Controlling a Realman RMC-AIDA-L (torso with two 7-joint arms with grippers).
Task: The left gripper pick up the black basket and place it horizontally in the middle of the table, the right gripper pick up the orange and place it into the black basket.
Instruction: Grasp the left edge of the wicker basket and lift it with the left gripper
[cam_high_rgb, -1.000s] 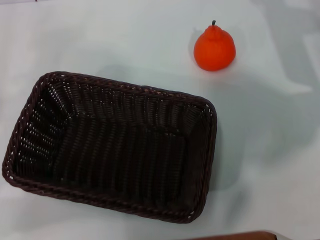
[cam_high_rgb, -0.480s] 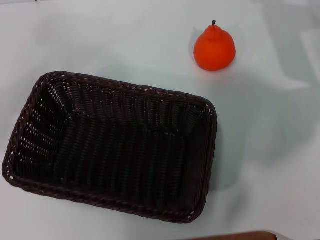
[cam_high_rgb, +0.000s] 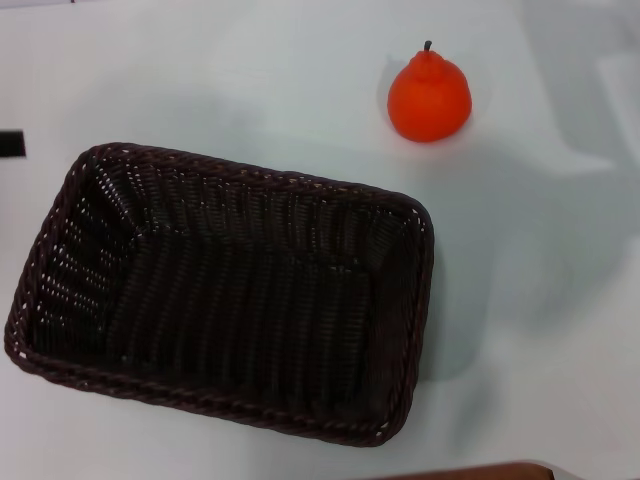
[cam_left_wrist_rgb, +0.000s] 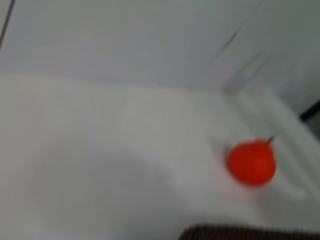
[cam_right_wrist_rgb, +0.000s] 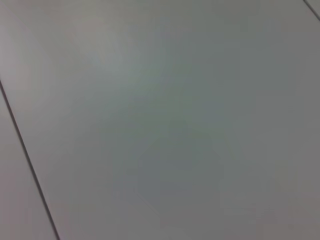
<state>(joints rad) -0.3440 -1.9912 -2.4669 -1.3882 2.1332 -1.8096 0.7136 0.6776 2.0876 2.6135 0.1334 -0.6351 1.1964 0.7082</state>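
The black basket (cam_high_rgb: 225, 290) is a large dark woven wicker basket lying open side up on the white table (cam_high_rgb: 250, 80), left of centre and slightly skewed. It is empty. The orange (cam_high_rgb: 429, 93) stands on the table beyond the basket's far right corner, apart from it. It also shows in the left wrist view (cam_left_wrist_rgb: 251, 162), with a strip of the basket's rim (cam_left_wrist_rgb: 250, 233) nearer. A small flat black piece of the left gripper (cam_high_rgb: 11, 144) shows at the left edge, just beyond the basket's far left corner. The right gripper is out of view.
A brown edge (cam_high_rgb: 470, 470) shows at the table's near side. The right wrist view shows only a pale flat surface (cam_right_wrist_rgb: 160, 120) with a dark line across it.
The black piece of the left gripper has come into view at the left edge. The basket and the orange have not moved.
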